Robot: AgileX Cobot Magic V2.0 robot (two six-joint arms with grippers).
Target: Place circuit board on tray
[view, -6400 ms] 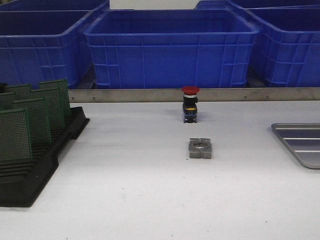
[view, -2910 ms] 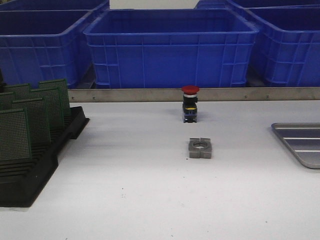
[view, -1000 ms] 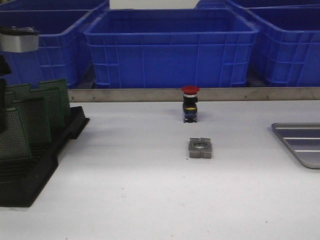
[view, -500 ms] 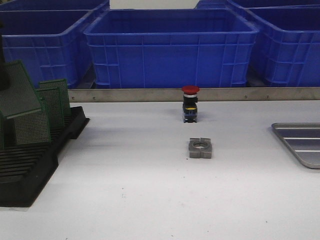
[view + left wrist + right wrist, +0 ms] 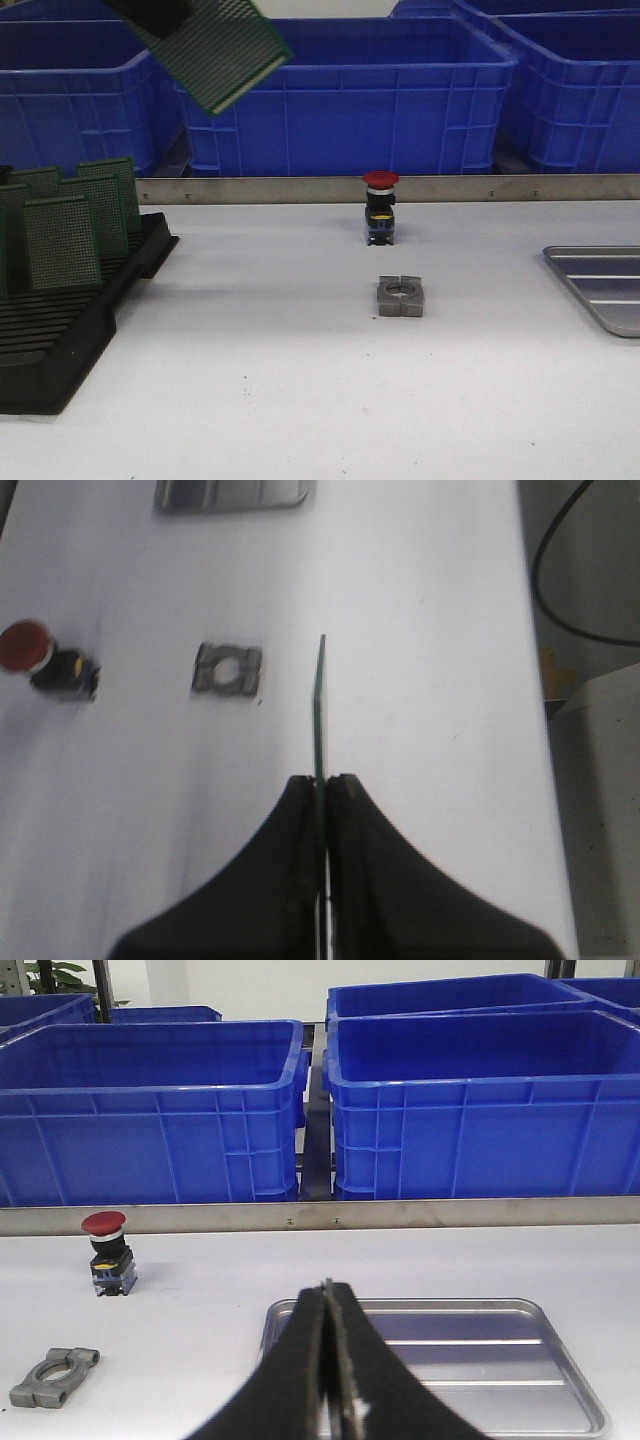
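Presently we list one circuit board (image 5: 222, 50), clamped at its near edge by our left gripper (image 5: 322, 785) and carried tilted, high above the black rack (image 5: 60, 330) of remaining boards. Its destination, the tray (image 5: 600, 290), lies far to the right of the clamp block (image 5: 401, 296), well apart from the board, so the carry must run rightward past the red push-button (image 5: 381, 207). Our left wrist view shows the board edge-on, pointing towards the tray (image 5: 232, 494). Our right gripper (image 5: 327, 1360), fingers pressed together on nothing, hangs nearer the tray (image 5: 440, 1360), whose ribbed floor only its camera shows whole.
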